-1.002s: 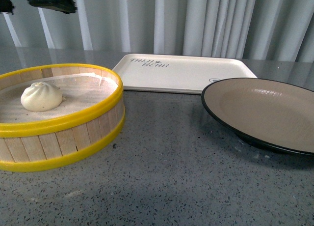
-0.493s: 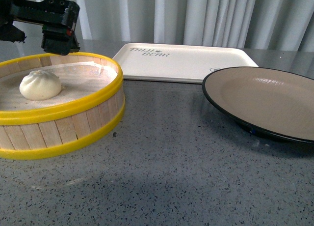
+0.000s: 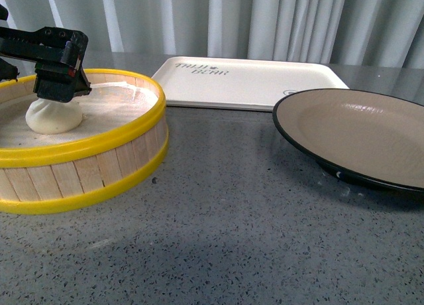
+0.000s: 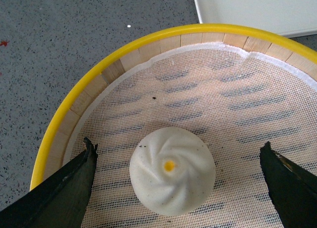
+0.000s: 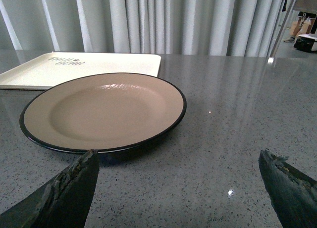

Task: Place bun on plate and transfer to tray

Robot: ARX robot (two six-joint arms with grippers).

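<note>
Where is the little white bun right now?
The bun sits far left in the front view, inside the yellow-rimmed steamer basket, directly beneath the open left gripper; the plate lies well off to the right.

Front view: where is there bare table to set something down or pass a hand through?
Widest free patch: the near table, in front of the steamer basket and plate. The lane between basket and plate is also bare, up to the tray. Crowded: inside the basket, where the left end effector hangs over the bun.
</note>
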